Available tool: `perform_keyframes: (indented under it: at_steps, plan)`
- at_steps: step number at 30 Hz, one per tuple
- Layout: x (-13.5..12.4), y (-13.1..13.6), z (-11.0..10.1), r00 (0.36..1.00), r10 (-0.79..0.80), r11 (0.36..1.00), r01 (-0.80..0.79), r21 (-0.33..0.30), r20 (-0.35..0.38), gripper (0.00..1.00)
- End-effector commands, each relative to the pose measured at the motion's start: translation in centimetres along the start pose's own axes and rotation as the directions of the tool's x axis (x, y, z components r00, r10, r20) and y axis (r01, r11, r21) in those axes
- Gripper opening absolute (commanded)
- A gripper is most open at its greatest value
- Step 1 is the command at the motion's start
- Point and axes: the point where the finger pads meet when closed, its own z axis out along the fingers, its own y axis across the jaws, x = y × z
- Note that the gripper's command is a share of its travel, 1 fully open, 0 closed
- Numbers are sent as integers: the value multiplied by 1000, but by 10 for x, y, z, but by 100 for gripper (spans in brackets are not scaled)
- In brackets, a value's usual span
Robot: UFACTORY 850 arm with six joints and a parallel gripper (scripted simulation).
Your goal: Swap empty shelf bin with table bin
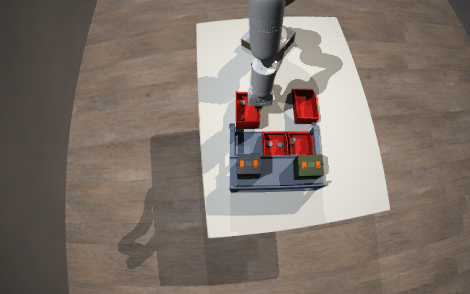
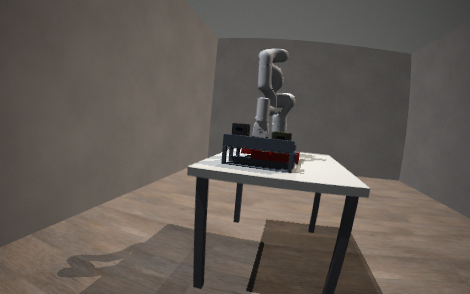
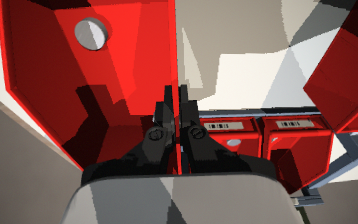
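The red bin with a grey part in it sits just in front of the shelf's vacant left slot, at roughly 10 o'clock from the two red bins in the rack. From the wrist view its thin side wall runs straight down between the gripper fingers, which are clenched on that wall; the grey disc lies inside the bin at 11 o'clock from the fingertips. Whether the bin's base touches the table top cannot be told. The second red bin, with nothing in it, stands on the white table at 3 o'clock from the held one, well apart from it. The blue-grey shelf stands at 6 o'clock from both, with a dark grey box and a green box on its upper board, each with orange marks.
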Motion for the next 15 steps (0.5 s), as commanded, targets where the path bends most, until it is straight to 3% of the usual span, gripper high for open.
perform_keyframes:
  at_steps: [1,15]
  plan:
    - [-1,0,-1,1000,-1,1000,0,-11,-26,0]
    - [-1,0,-4,1000,-1,1000,0,-11,-26,0]
